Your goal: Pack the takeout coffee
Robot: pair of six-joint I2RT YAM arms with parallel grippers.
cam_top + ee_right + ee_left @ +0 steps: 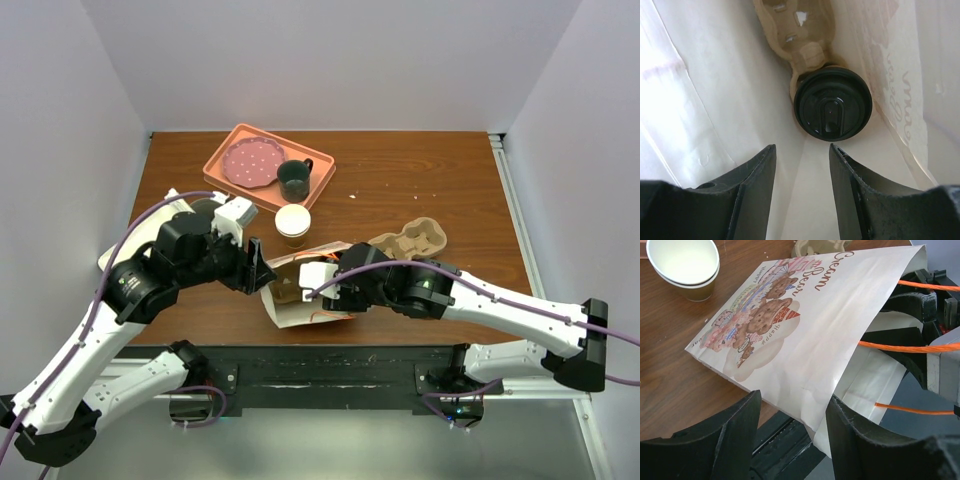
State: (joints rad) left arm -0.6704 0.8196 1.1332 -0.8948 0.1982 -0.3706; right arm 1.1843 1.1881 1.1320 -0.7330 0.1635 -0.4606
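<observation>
- Paper bag (288,310) with teddy-bear print and orange handles lies on its side on worktop (420,180), at near edge.
- Takeout coffee (832,110) sits deep inside bag, black lid facing mouth, against tan pulp carrier (800,30).
- Right gripper (802,150) is inside bag mouth, jaws parted, empty, short of lid.
- Left gripper (792,400) has jaws apart astride bag's upper panel edge, not clamped.
- Lidless paper cup (292,224) stands just beyond bag.
- Second pulp carrier (410,240) lies to the right.
- Pink tray (225,185) holds green mug (294,179).
</observation>
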